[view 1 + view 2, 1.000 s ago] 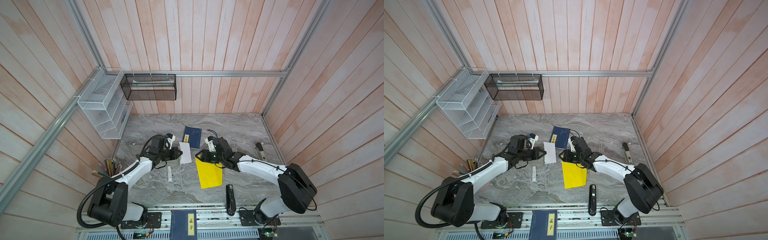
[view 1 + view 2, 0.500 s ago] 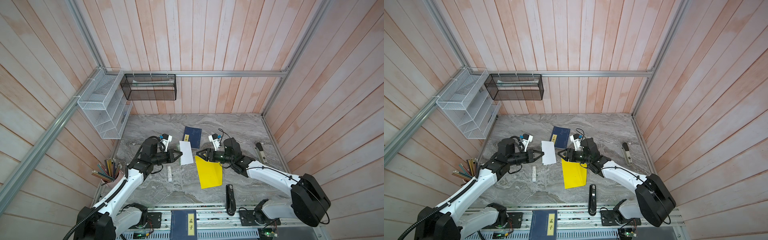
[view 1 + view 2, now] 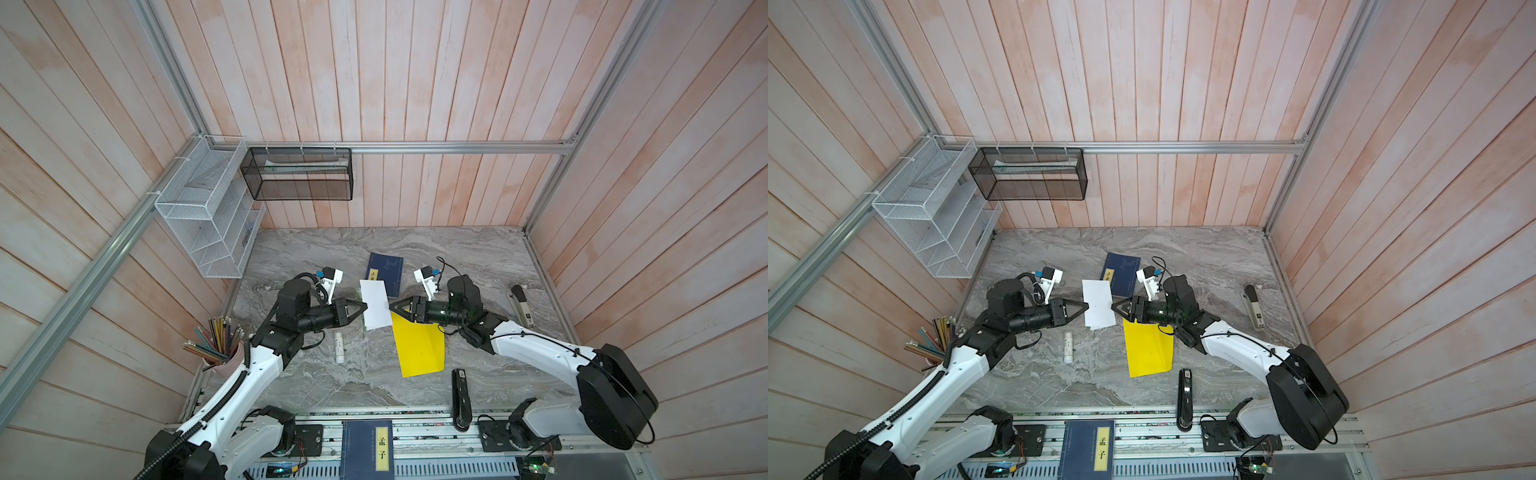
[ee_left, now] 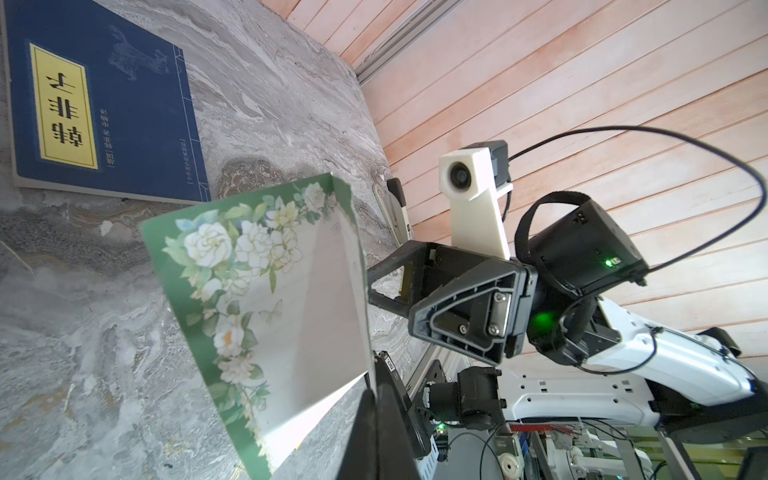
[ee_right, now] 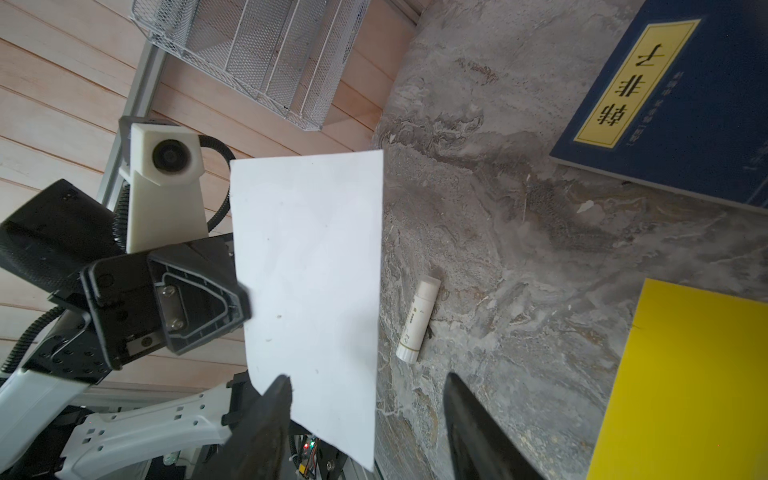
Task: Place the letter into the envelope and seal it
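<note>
The letter [image 3: 376,305] [image 3: 1098,304] is a white sheet held above the marble table. Its underside with a green floral border shows in the left wrist view [image 4: 270,291]. My left gripper [image 3: 365,306] [image 3: 1087,306] [image 4: 376,388] is shut on the letter's left edge. My right gripper [image 3: 390,308] [image 3: 1113,308] [image 5: 368,380] is open at the opposite edge. In the right wrist view that edge of the letter [image 5: 311,270] lies between the spread fingers. The yellow envelope [image 3: 417,349] [image 3: 1148,349] [image 5: 685,374] lies flat under the right gripper.
A dark blue book [image 3: 386,270] lies behind the letter and a white glue stick [image 3: 340,347] below the left gripper. A black stapler [image 3: 460,399] sits near the front edge, another stapler [image 3: 521,305] at the right. A pencil cup [image 3: 218,345] stands front left.
The right gripper's jaws have spread wider and its tips have come up from the envelope's corner to the letter's right edge. The left arm has stretched out, still gripping the letter.
</note>
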Robot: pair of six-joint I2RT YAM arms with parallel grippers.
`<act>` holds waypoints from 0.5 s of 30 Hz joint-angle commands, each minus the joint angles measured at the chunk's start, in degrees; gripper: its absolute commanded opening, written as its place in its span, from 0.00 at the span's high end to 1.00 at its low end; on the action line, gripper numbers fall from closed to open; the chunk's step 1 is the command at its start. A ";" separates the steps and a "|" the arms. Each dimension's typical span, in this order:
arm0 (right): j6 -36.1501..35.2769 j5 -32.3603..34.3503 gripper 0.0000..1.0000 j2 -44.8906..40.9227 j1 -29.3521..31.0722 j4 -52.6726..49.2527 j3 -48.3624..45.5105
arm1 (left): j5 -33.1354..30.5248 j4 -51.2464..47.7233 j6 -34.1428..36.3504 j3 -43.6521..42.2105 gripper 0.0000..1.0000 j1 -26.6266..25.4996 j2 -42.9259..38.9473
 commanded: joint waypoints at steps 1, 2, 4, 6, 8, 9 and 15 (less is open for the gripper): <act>1.18 -3.64 0.41 0.90 0.73 5.31 -0.49 | 1.24 2.25 -1.26 -0.72 1.00 -0.50 -0.66; 1.32 -3.78 0.41 1.05 0.96 5.80 -0.49 | 1.15 2.24 -1.34 -0.59 1.00 -0.72 -0.69; 1.72 -3.90 0.41 1.52 1.12 6.47 -0.61 | 1.06 2.69 -1.77 -0.40 1.00 -1.11 -0.76; 1.96 -3.81 0.41 1.78 1.09 6.68 -0.82 | 0.97 2.78 -1.90 -0.05 1.00 -1.39 -0.89; 1.90 -3.33 0.41 1.88 1.09 6.25 -0.97 | 0.95 2.77 -2.06 0.30 1.00 -1.68 -1.03; 1.89 -3.21 0.41 2.01 1.14 6.17 -1.08 | 0.97 2.87 -2.15 0.37 1.00 -1.77 -1.12; 2.44 -3.81 0.45 2.39 1.06 7.14 -1.78 | 0.99 3.21 -2.41 0.56 1.00 -1.92 -1.92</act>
